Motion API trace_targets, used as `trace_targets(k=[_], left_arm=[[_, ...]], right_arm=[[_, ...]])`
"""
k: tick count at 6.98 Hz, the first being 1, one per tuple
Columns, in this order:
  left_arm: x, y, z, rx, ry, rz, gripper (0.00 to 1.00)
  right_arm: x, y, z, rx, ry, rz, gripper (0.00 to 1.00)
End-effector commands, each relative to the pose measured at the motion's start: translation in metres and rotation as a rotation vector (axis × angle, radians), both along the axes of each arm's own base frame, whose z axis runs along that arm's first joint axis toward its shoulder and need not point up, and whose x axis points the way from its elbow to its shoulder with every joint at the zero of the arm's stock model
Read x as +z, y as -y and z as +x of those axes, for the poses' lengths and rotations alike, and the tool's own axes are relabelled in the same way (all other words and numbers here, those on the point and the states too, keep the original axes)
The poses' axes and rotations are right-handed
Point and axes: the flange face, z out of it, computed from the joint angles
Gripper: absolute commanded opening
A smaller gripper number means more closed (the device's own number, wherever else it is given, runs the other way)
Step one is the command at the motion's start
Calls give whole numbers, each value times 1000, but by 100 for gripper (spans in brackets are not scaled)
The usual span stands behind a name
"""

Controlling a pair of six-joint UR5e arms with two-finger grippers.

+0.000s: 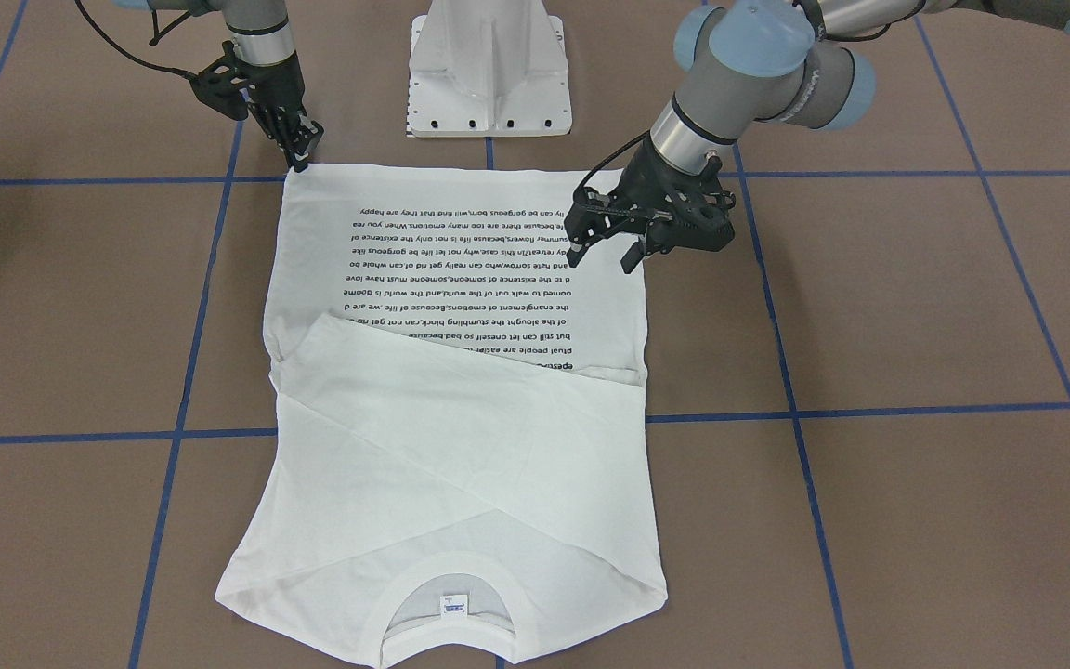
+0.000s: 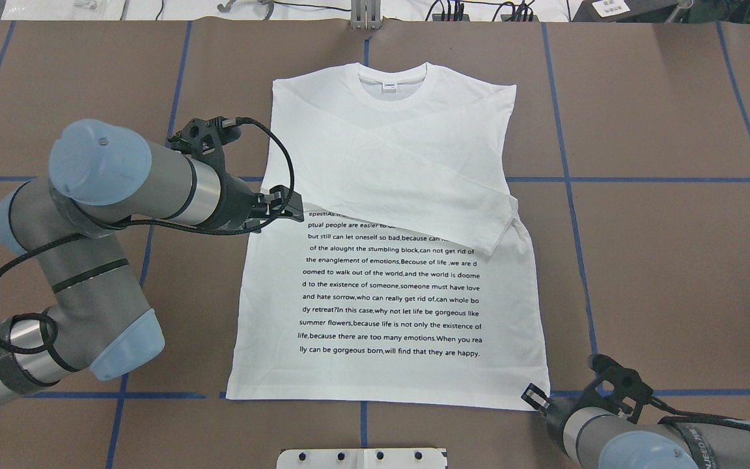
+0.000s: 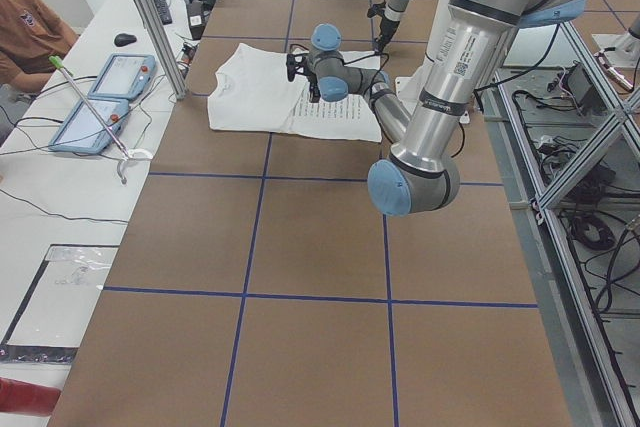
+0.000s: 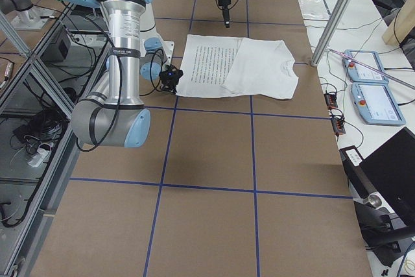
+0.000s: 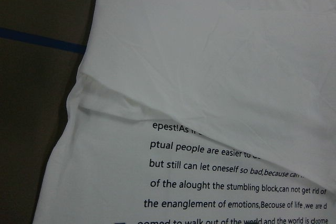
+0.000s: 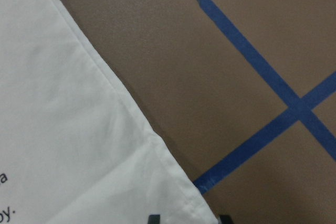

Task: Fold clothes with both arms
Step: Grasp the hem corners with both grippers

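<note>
The white long-sleeved T-shirt (image 1: 461, 465) (image 2: 388, 312) lies flat, its black text block facing up. Both sleeves are folded across the chest, and the neck with its label (image 2: 390, 85) points away from the robot. My left gripper (image 1: 604, 255) (image 2: 293, 203) hovers open over the shirt's left side edge near the sleeve fold, with nothing between its fingers. The left wrist view shows that fold (image 5: 121, 108) below. My right gripper (image 1: 298, 160) (image 2: 534, 394) is at the near right hem corner (image 6: 194, 203), closing, with a fingertip either side of the corner.
The white pedestal base (image 1: 489, 74) stands just behind the hem. Blue tape lines (image 2: 567, 179) cross the brown tabletop. A side table with two tablets (image 3: 100, 97), a metal post (image 3: 150, 17) and a seated person (image 3: 25, 27) are beyond the far edge.
</note>
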Motion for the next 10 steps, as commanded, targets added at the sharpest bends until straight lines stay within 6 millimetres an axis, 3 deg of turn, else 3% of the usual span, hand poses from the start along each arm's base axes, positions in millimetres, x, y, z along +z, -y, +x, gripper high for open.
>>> trace_targets(k=[1, 2, 3, 4, 5, 7, 8, 10], left_arm=[[6, -4, -4, -25, -3, -47, 83], [13, -21, -9, -50, -13, -122, 83], [36, -70, -2, -95, 23, -140, 83], [43, -109, -12, -104, 98, -150, 83], [41, -136, -2, -133, 151, -222, 83], [65, -205, 39, -156, 233, -297, 82], [76, -230, 54, -143, 257, -340, 82], [99, -237, 75, -145, 312, -342, 78]], right_arm=[[-7, 1, 4, -1, 14, -5, 0], [-13, 2, 9, -2, 26, -6, 0], [-17, 2, 11, -2, 34, -6, 0], [-17, 2, 12, -2, 34, -6, 0], [-17, 2, 12, -2, 34, -6, 0], [-18, 3, 12, -5, 37, -11, 0], [-18, 2, 12, -6, 38, -11, 0], [-23, 6, 15, 4, 48, -10, 0]])
